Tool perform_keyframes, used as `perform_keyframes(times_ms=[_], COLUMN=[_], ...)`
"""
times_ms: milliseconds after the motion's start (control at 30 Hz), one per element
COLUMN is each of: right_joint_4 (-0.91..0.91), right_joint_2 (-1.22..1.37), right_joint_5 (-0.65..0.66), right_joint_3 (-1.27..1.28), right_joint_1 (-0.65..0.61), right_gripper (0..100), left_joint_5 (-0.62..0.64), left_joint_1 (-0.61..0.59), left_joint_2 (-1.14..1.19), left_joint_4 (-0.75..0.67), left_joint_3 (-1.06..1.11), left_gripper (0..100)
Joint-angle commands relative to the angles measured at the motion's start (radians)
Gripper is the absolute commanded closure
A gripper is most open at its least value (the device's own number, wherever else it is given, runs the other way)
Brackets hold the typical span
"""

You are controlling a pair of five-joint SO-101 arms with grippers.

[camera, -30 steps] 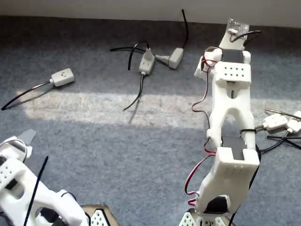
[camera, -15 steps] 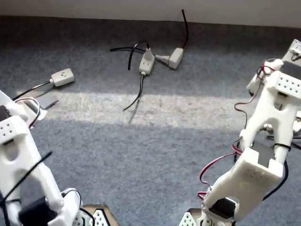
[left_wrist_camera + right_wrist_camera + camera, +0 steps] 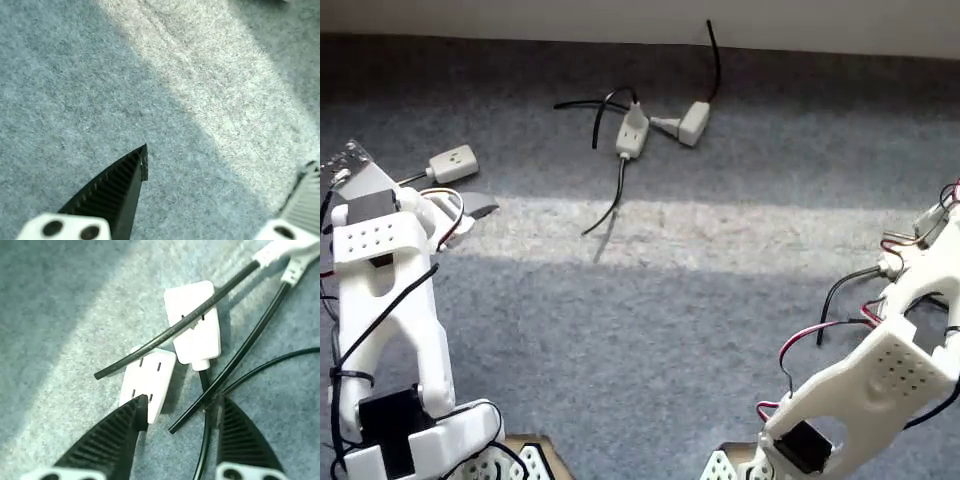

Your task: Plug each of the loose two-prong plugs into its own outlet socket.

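Outlet socket (image 3: 148,379) (slots up) lies beneath right gripper (image 3: 182,400), part open; left gripper (image 3: 228,156) is spread wide.

I count one white socket block (image 3: 452,160) near the left gripper (image 3: 227,157), two white connector pieces (image 3: 632,132) well apart from all fingers, and two slotted socket blocks (image 3: 147,382) just ahead of the right gripper (image 3: 180,412).

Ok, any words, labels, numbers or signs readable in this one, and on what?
None can be read.
The four-slot socket and the two-slot socket by the right gripper show bare white faces with slots, no print.
The lone socket and the joined pair in the high view are too small to tell any marking.
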Motion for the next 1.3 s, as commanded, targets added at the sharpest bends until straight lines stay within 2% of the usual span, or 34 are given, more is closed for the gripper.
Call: perform_keyframes(times_ms=[0, 400, 633, 1100, 1167, 1267], right_joint_4=[-0.008, -0.054, -0.117, -0.114, -0.104, -0.067], right_joint_2=[0.024, 0.022, 0.025, 0.128, 0.122, 0.111], right_joint_5=[-0.120, -0.147, -0.149, -0.146, -0.117, -0.080], right_joint_3=[-0.047, -0.056, -0.045, -0.047, -0.053, -0.094], right_joint_1=[-0.022, -0.096, -0.090, -0.088, -0.090, -0.099], right_gripper=[79.3, 79.3, 79.3, 79.3, 82.3, 92.9], left_joint_5=[0.009, 0.009, 0.009, 0.006, 0.006, 0.006], left_joint_1=[0.021, 0.018, 0.016, 0.016, 0.015, 0.015], left_joint_2=[-0.030, -0.033, -0.033, -0.035, -0.035, -0.035], left_joint_4=[-0.002, -0.072, -0.066, -0.072, -0.072, -0.072], left_joint_3=[0.027, 0.105, 0.107, 0.134, 0.136, 0.137], left_gripper=[56, 56, 56, 56, 56, 56])
